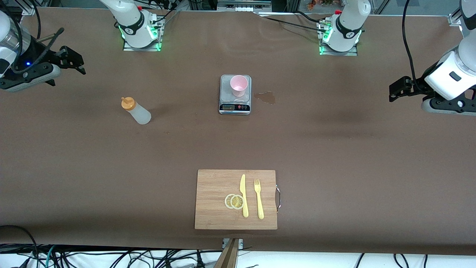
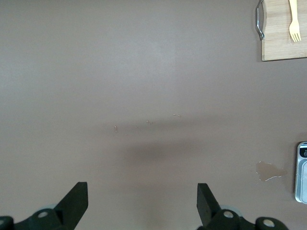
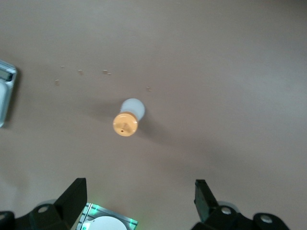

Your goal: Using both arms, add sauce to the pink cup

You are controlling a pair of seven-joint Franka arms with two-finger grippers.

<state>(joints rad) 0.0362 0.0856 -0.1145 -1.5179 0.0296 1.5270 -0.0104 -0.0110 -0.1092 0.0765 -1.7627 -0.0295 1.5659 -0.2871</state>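
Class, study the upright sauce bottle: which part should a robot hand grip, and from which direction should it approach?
Probably grip the sauce bottle around its translucent body, below the orange cap. It stands upright on the table with nothing beside it, so a level approach from its side suits; the right hand, open toward that end of the table, is the closer one.

Whitish sauce bottle (image 1: 139,113) with orange cap; pink cup (image 1: 238,85); grey scale (image 1: 235,102); yellow fork (image 1: 259,198); brown table (image 1: 334,149).
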